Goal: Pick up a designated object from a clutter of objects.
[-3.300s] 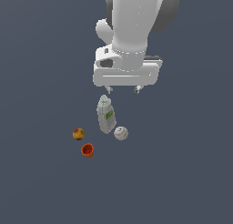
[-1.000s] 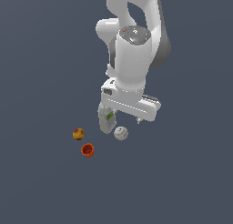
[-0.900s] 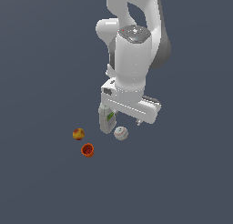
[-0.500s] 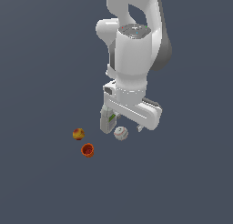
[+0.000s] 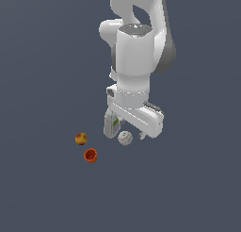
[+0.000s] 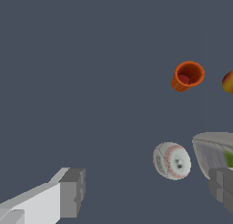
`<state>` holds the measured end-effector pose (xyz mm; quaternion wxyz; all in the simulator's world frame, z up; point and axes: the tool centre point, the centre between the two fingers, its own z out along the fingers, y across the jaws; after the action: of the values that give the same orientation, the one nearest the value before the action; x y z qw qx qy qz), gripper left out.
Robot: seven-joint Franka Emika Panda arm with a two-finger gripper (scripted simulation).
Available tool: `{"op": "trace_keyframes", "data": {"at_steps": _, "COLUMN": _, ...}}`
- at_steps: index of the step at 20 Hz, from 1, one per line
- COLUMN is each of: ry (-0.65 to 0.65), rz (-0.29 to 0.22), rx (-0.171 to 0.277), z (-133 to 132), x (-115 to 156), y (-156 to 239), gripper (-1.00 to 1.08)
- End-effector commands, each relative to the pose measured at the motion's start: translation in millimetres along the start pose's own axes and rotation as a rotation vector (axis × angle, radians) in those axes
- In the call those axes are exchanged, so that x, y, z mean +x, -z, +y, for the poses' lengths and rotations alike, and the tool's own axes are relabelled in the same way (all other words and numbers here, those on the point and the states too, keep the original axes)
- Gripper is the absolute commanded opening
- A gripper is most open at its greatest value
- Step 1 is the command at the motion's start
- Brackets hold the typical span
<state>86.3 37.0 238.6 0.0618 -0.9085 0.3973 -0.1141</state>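
Note:
The white baseball point(image 5: 124, 138) with thin red stitching lies on the dark floor; it also shows in the wrist view point(image 6: 171, 160). My gripper point(image 5: 127, 131) hangs just above it, open and empty. In the wrist view the gripper point(image 6: 148, 187) has its fingers point(image 6: 69, 193) spread wide, with the baseball lying between them, closer to the one beside the bottle. The grey-white bottle with green label point(image 5: 111, 125) lies right beside the baseball, partly hidden by my hand; it shows in the wrist view point(image 6: 217, 151) too.
A red-yellow ball point(image 5: 81, 138) and a small orange-red cup point(image 5: 90, 155) lie to the exterior view's left of the baseball, apart from it. Both show in the wrist view, the cup point(image 6: 187, 75) and the ball point(image 6: 229, 82) at the edge.
The arm has come down from well above the clutter, and the hand has turned and lowered until it sits just over the baseball. The bottle has shifted slightly; the other objects have not moved.

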Motion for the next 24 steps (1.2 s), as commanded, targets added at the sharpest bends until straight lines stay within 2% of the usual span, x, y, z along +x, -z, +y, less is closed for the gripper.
{"op": "trace_keyframes", "data": {"at_steps": 1, "ry": -0.031, "rz": -0.157, "rx": -0.208, "z": 82, "x": -54, "y": -119, "gripper": 1.00}}
{"op": "trace_keyframes", "data": {"at_steps": 2, "ry": -0.032, "rz": -0.157, "rx": -0.208, "z": 82, "x": -54, "y": -120, "gripper": 1.00}}
{"op": "trace_keyframes", "data": {"at_steps": 3, "ry": -0.023, "rz": -0.096, "rx": -0.129, "z": 5, "x": 7, "y": -91, "gripper": 1.00}}
{"op": "trace_keyframes", "data": {"at_steps": 4, "ry": -0.013, "rz": -0.036, "rx": -0.049, "z": -1, "x": 6, "y": -43, "gripper": 1.00}}
{"op": "trace_keyframes", "data": {"at_steps": 5, "ry": -0.008, "rz": 0.003, "rx": 0.001, "z": 0, "x": 1, "y": 0, "gripper": 1.00}}
{"op": "trace_keyframes", "data": {"at_steps": 13, "ry": -0.012, "rz": -0.028, "rx": -0.040, "z": 16, "x": -9, "y": -35, "gripper": 1.00}}
{"op": "trace_keyframes", "data": {"at_steps": 24, "ry": -0.028, "rz": -0.127, "rx": -0.170, "z": 73, "x": -49, "y": -139, "gripper": 1.00}}
